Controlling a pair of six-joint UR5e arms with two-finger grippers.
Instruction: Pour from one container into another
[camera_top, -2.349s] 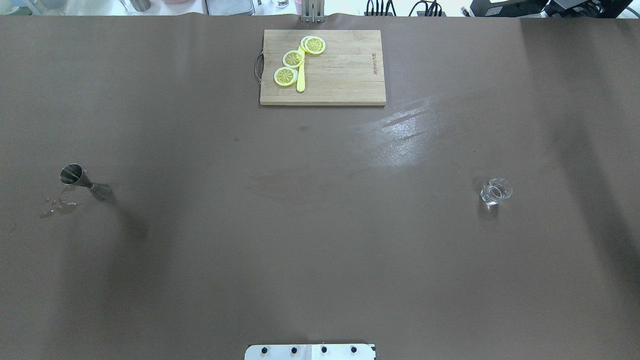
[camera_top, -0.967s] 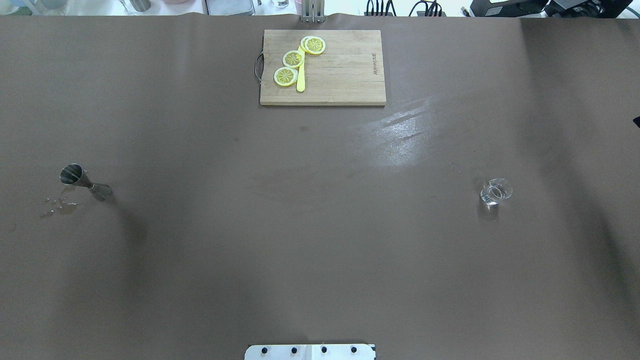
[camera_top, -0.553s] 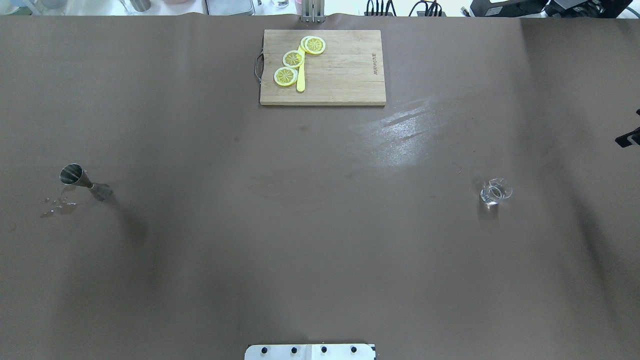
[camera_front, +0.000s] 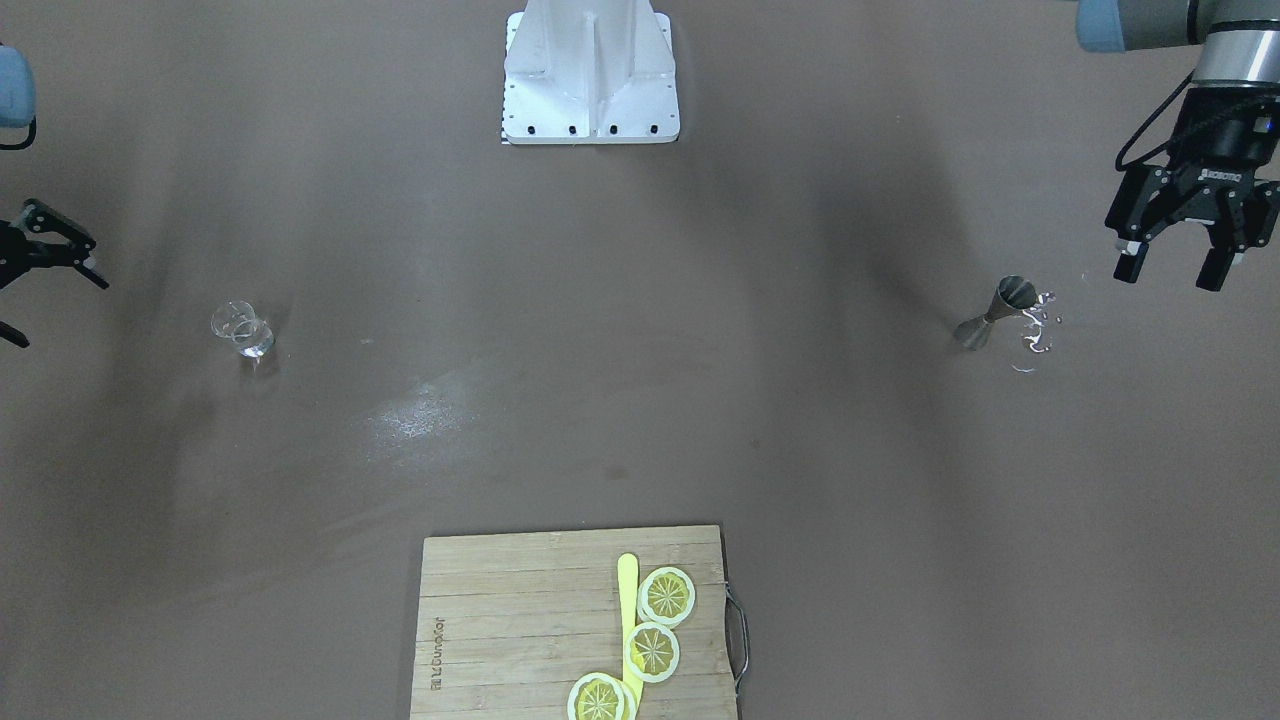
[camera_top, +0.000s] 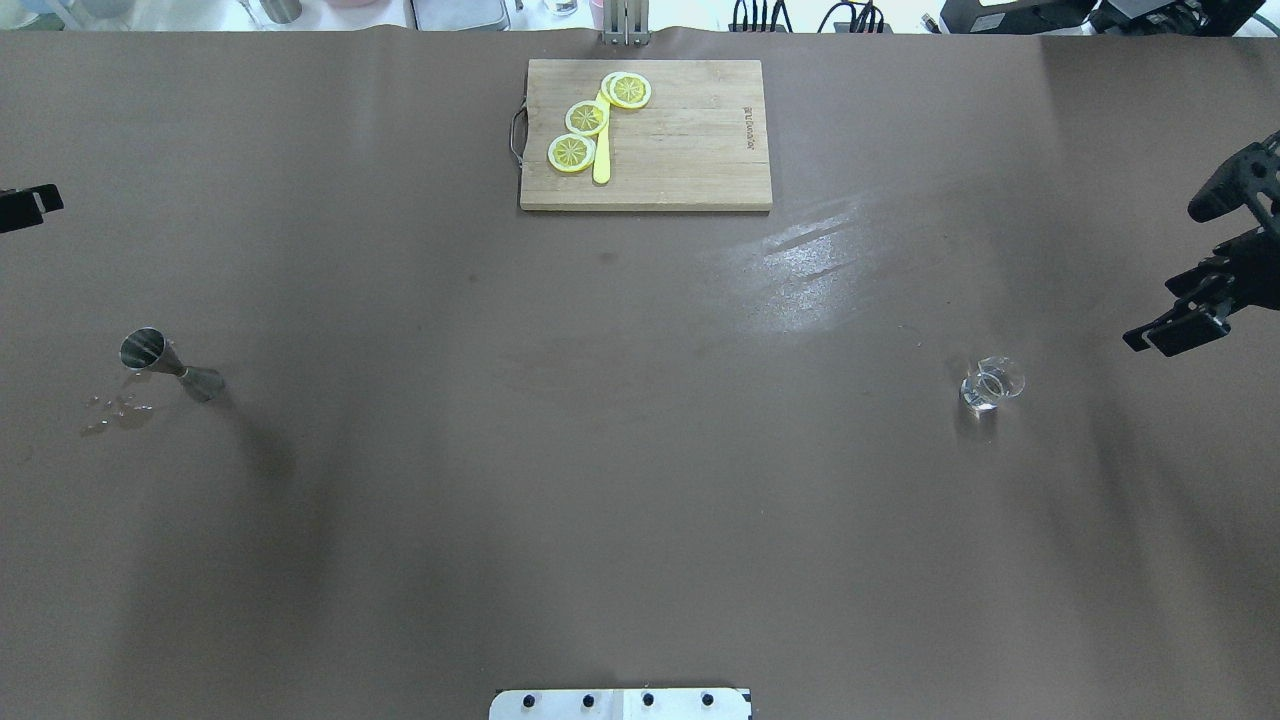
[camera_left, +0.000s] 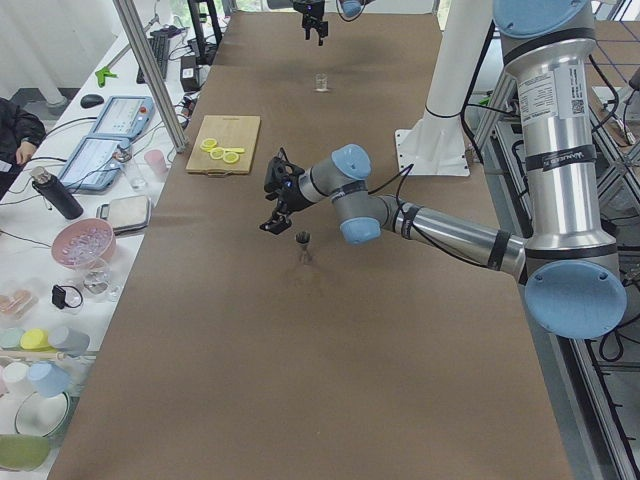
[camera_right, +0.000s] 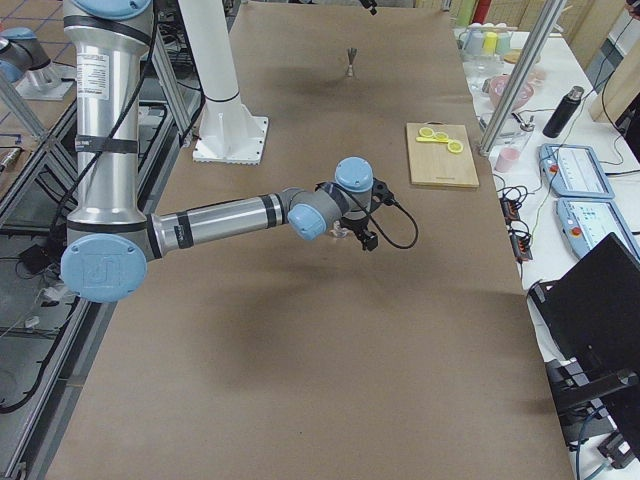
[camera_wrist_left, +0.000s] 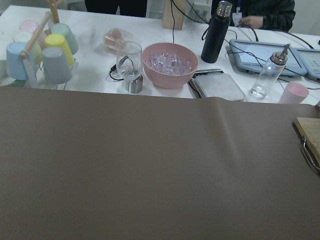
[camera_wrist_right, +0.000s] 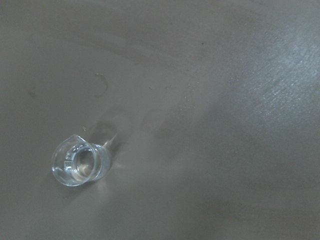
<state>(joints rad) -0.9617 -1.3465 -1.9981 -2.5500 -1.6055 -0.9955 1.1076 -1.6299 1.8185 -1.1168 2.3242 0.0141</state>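
Observation:
The dark metal jigger (camera_top: 170, 365) (camera_front: 995, 312) stands upright on the table's left side, with spilled drops (camera_top: 115, 410) beside it. My left gripper (camera_front: 1170, 272) hangs open above and outboard of the jigger, touching nothing; only one fingertip (camera_top: 35, 203) pokes into the overhead view. The clear glass tumbler (camera_top: 992, 383) (camera_front: 243, 330) (camera_wrist_right: 80, 162) stands on the right side. Over the table's right edge my right gripper (camera_top: 1185, 265) (camera_front: 50, 300) is open, outboard of the glass and apart from it. The left wrist view shows neither container.
A wooden cutting board (camera_top: 690, 150) lies at the far middle with lemon slices (camera_top: 587, 118) and a yellow knife (camera_top: 601, 160). The robot base (camera_front: 592, 75) sits at the near middle. A side bench along the far edge holds a pink bowl (camera_wrist_left: 170, 65) and cups.
Both grippers have come into the overhead view: the right one moved in from the right edge, and a left fingertip shows at the left edge. Jigger and glass stayed put.

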